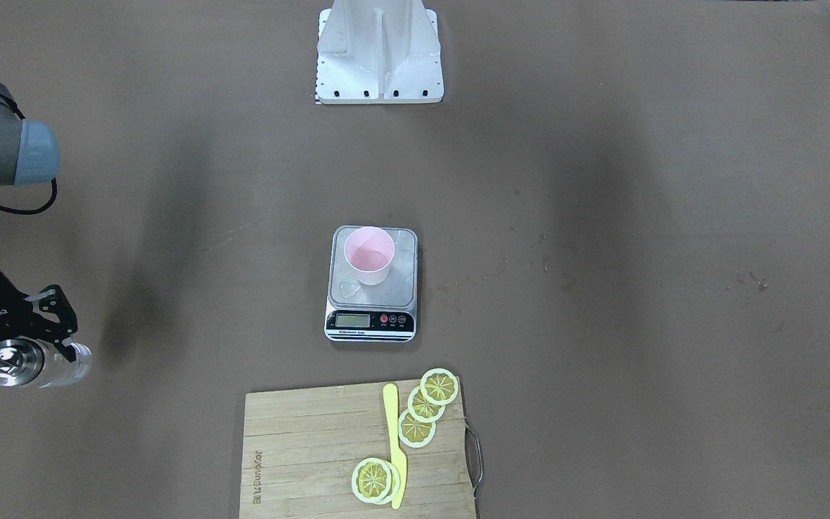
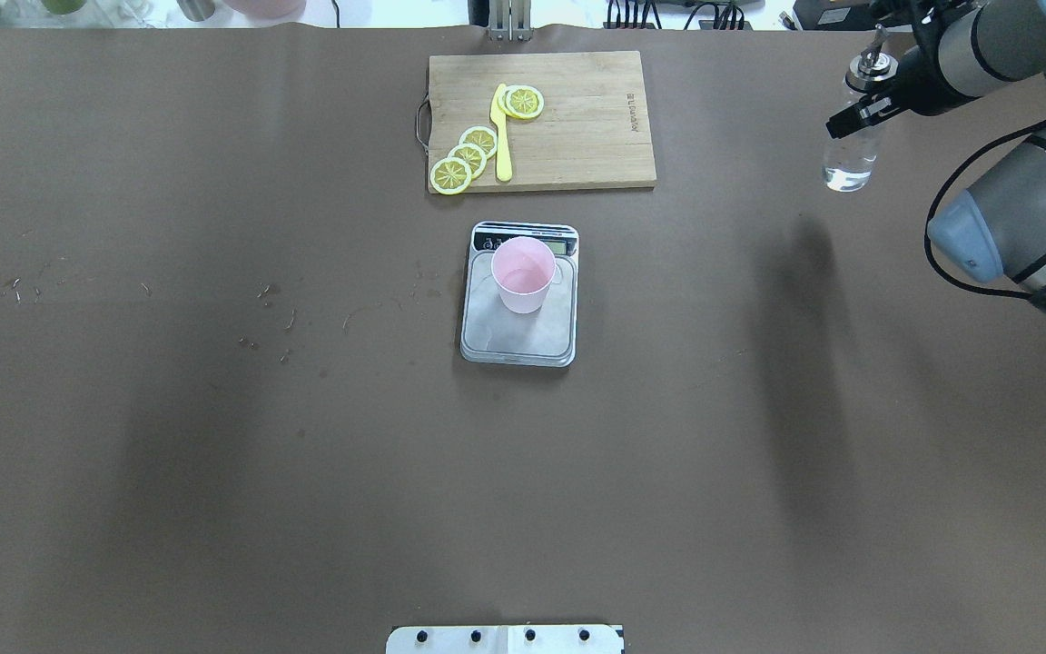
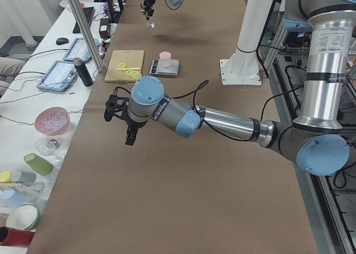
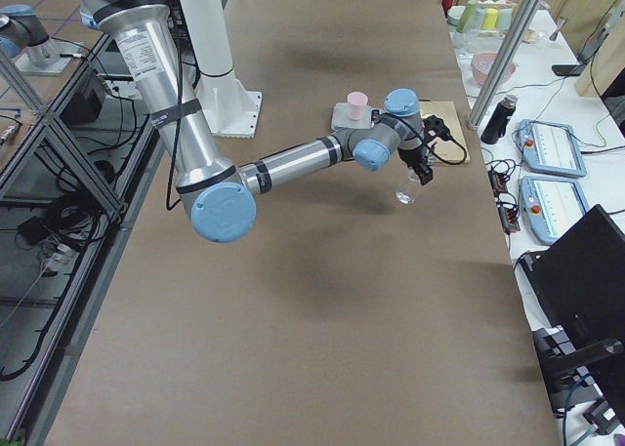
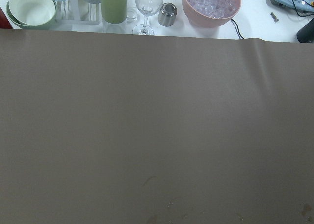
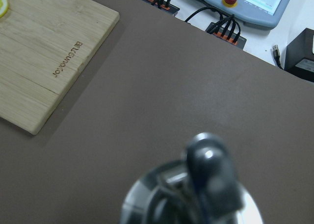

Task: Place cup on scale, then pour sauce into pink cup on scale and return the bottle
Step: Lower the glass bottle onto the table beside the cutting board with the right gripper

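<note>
The pale-pink cup stands upright on the scale's steel platform at the table's middle; both also show in the front view, cup and scale. My right gripper is shut on the clear glass bottle at the far right of the table, upright, with clear sauce low in it. In the front view the gripper and the bottle are at the left edge. The bottle's spout cap fills the right wrist view's bottom, blurred. My left gripper hangs over bare table far from the scale; it is open.
A wooden cutting board with lemon slices and a yellow knife lies just beyond the scale. The white robot base is at the near side. A side bench with a bowl of ice and glasses runs past the table edge.
</note>
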